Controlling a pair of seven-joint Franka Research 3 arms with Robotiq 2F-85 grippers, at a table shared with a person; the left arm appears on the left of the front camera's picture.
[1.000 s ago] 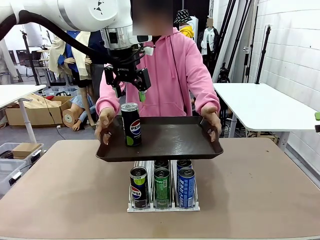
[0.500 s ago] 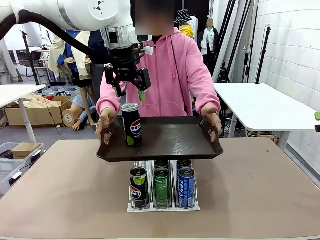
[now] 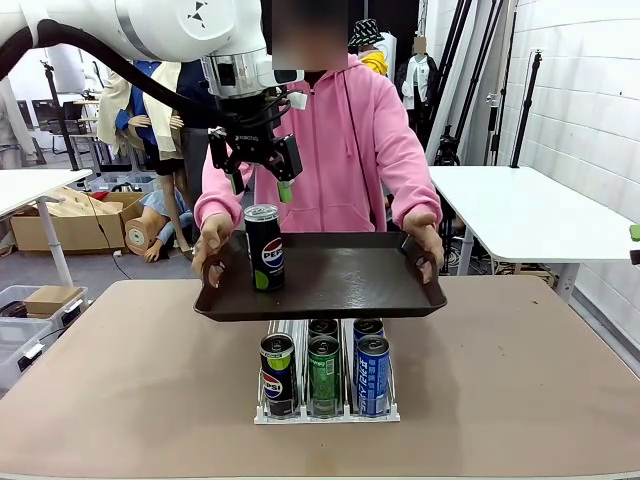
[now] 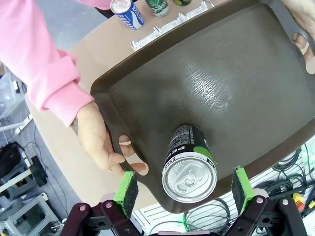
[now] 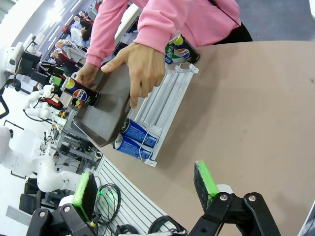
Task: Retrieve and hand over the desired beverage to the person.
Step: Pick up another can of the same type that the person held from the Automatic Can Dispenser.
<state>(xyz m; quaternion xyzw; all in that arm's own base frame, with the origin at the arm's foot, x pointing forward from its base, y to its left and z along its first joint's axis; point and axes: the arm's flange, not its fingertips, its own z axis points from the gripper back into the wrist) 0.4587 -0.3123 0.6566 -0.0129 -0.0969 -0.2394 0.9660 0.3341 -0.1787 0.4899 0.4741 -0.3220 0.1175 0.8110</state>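
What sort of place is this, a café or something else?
Probably a robotics lab or workshop: a white robot arm hangs over a brown tray, with a plain white work table and a cardboard box behind.

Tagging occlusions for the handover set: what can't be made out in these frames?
Front view: far end of the white wire can rack is hidden by the dark brown plastic tray; cans behind can't be counted.
Left wrist view: blue drink can and green drink can are cut off by the top edge.
Right wrist view: person's hand and the tray cover much of the rack; labels too small.
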